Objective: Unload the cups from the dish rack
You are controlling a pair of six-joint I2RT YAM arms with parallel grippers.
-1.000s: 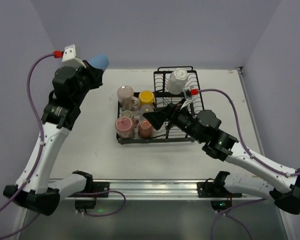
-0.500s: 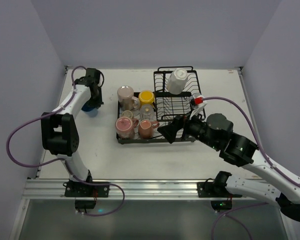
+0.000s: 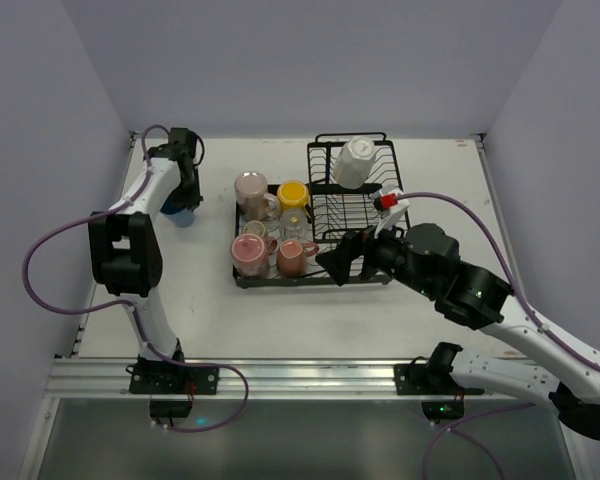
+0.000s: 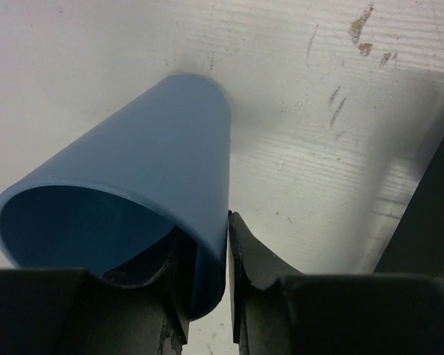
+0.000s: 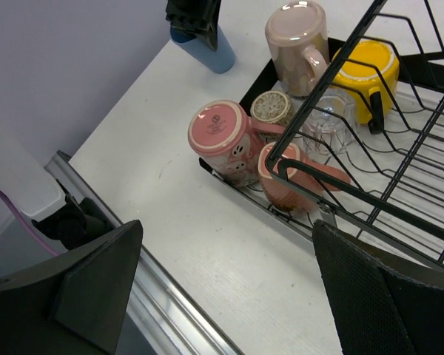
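Note:
My left gripper is opening on the wall of the blue tumbler, one finger inside its rim and one outside. The tumbler is upright with its base at the table, far left of the dish rack. My right gripper is open and empty over the rack's front edge. The rack's flat tray holds a pink mug, a reddish mug, a small cup, a clear glass, a yellow mug and a beige mug. A white cup lies in the raised basket.
The raised wire basket crosses the right of the right wrist view, close above the reddish mug. A metal rail runs along the table's near edge. Walls close in the table at the left, back and right.
My left arm came down from high near the camera and brought the blue tumbler to the table at the far left. My right gripper drew back from inside the rack to its front edge.

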